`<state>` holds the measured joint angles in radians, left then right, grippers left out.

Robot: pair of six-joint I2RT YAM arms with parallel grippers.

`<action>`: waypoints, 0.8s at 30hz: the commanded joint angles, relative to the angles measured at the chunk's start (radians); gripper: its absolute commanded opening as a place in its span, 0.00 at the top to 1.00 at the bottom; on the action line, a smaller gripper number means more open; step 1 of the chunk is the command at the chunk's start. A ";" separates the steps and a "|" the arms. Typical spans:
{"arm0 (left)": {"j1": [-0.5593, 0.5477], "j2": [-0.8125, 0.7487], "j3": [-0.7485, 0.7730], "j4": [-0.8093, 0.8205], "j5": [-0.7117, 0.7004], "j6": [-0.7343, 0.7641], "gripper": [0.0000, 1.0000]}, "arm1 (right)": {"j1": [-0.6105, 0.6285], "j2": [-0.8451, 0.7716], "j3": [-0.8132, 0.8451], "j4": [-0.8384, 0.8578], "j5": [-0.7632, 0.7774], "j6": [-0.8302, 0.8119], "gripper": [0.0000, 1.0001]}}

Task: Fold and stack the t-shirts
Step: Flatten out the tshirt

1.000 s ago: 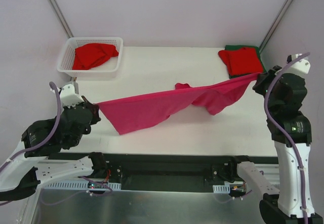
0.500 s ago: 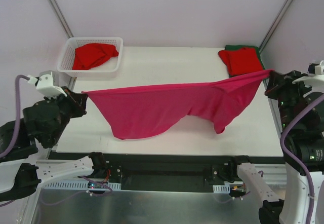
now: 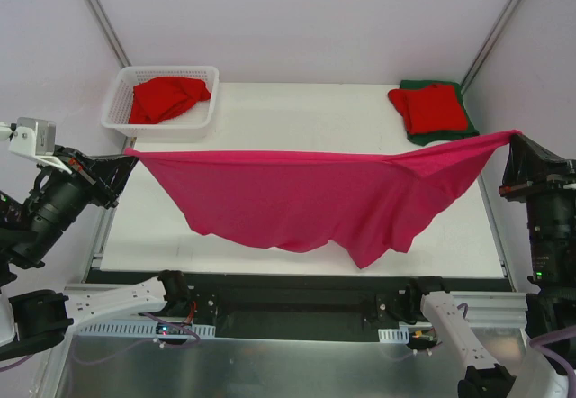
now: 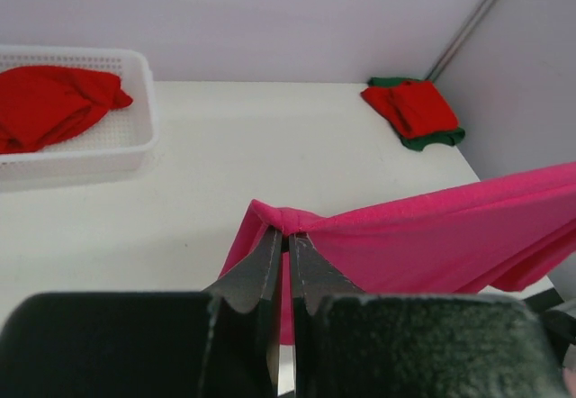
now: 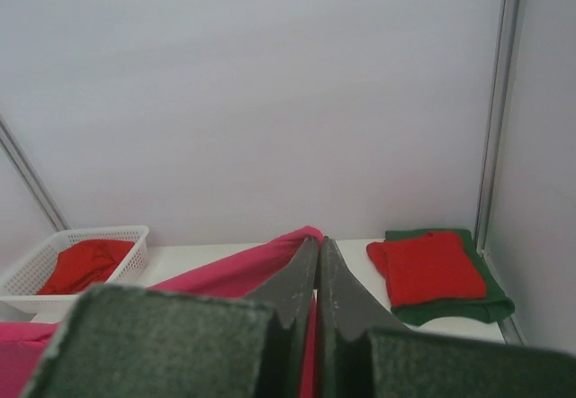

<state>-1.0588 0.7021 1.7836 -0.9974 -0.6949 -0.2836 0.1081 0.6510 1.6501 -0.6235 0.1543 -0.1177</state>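
Top external, pink t-shirt (image 3: 306,195) now stretched wider, lifted higher

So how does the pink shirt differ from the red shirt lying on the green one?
The pink shirt hangs stretched in the air over the table; the red shirt lies on the green shirt. The pink shirt is unfolded and wide; the red shirt is folded small. Both are plain cloth.

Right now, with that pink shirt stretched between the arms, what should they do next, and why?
Probably lower the magenta-pink cloth t-shirt flat onto the white table: the left gripper and right gripper each pinch one end, stretching it aloft.
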 commanded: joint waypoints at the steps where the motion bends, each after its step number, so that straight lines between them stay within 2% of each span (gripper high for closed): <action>1: 0.013 0.008 0.057 0.062 0.184 0.126 1.00 | -0.005 -0.025 0.056 0.047 -0.018 -0.030 0.99; 5: 0.022 -0.001 0.092 0.065 0.378 0.130 1.00 | -0.004 -0.044 0.112 -0.007 -0.070 -0.020 0.99; 9: 0.039 -0.010 0.109 0.068 0.437 0.142 1.00 | -0.005 -0.053 0.154 -0.022 -0.062 -0.017 0.99; 11: 0.039 -0.010 0.083 0.068 0.375 0.164 1.00 | -0.005 -0.038 0.125 -0.006 -0.046 -0.017 0.99; 13: 0.039 -0.001 0.047 0.083 0.244 0.200 1.00 | -0.007 -0.016 0.038 0.037 -0.038 0.001 0.99; 16: 0.039 0.025 -0.084 0.181 0.031 0.277 1.00 | -0.005 0.051 -0.080 0.128 -0.056 0.042 0.99; 17: 0.039 0.033 -0.175 0.218 -0.029 0.318 1.00 | -0.005 0.082 -0.160 0.152 -0.071 0.050 0.99; 19: 0.039 0.052 -0.266 0.365 -0.133 0.392 1.00 | -0.004 0.172 -0.228 0.217 -0.085 0.065 0.99; 21: 0.043 0.053 -0.396 0.530 -0.159 0.434 1.00 | -0.002 0.250 -0.320 0.272 -0.091 0.076 0.99; 24: 0.136 0.086 -0.481 0.589 -0.085 0.408 1.00 | 0.011 0.324 -0.368 0.341 -0.067 0.081 0.99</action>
<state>-1.0107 0.7490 1.3914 -0.6418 -0.7197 0.0578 0.1085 0.8757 1.3457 -0.4076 0.0776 -0.0673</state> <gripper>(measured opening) 0.009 0.015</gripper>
